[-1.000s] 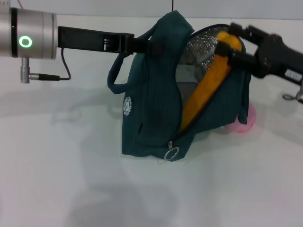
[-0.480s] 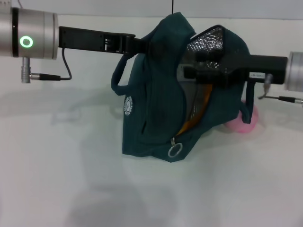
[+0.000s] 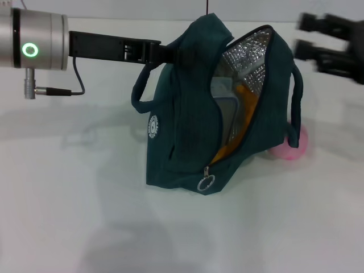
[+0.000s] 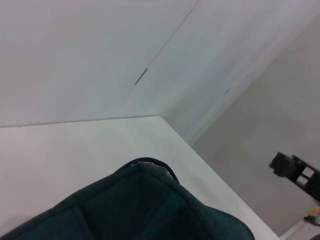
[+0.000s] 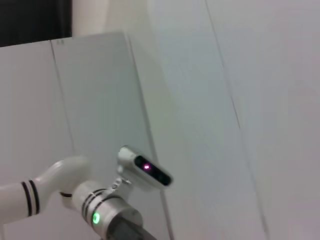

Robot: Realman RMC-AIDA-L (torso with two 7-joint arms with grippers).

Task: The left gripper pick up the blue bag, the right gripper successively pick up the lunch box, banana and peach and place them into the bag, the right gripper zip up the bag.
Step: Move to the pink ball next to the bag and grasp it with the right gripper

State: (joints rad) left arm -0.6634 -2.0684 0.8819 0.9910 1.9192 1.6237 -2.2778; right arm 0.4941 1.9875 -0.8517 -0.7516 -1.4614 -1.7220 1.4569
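Left claw (image 3: 173, 54) holds blue bag (image 3: 182, 136) open, banana (image 3: 242, 128) inside.

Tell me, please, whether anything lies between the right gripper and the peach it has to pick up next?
Partly. The right gripper is above and outside the blue bag. The peach sits on the table against the bag's right side, with the bag's rope handle hanging just over it; otherwise the way looks open.

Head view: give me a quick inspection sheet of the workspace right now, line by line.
Surface: white table, bare around the bag.
Job's things: blue bag held up, unzipped; lunch box and banana inside; peach on the table right of the bag.
Clutter: nothing seen.
Grippers: left gripper shut on the bag's top; right gripper open, empty, beside the bag.
Cables: black lead at the left wrist.
Surroundings: white wall.
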